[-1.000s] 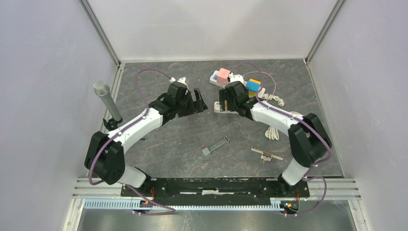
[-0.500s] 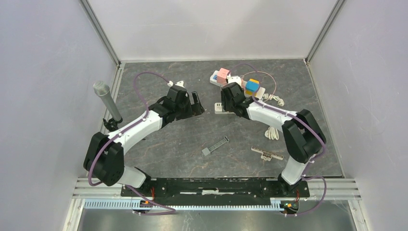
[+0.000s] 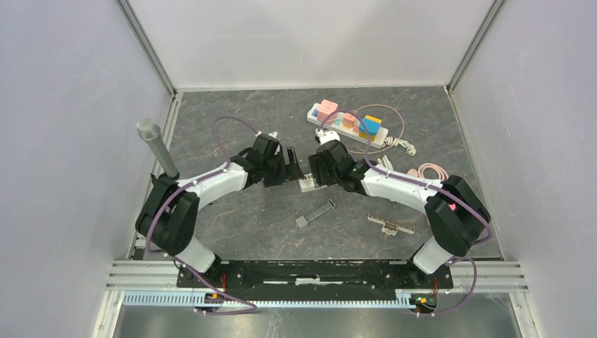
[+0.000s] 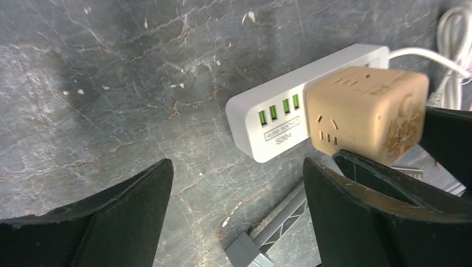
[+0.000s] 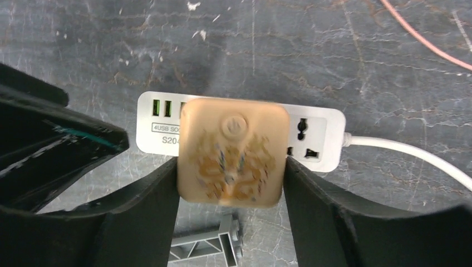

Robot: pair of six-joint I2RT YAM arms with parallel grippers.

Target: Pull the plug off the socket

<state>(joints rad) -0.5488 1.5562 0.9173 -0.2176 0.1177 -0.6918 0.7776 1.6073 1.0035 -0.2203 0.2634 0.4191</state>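
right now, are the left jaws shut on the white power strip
No, the left jaws stand wide open, and the white power strip lies ahead of them.

The dark grey stone-patterned worktop carries a long white socket strip at the far side, a coiled pink cable at the right, a grey plastic bar and a toothed beige strip nearer, and a silver microphone at the left. Whether the small white socket strip near the middle rests on it, I cannot tell.

Robot lab test cell: bench enclosed by white panels on aluminium profiles, slate-look tabletop, extruded mounting rail fixed at near edge, microphone set at left.
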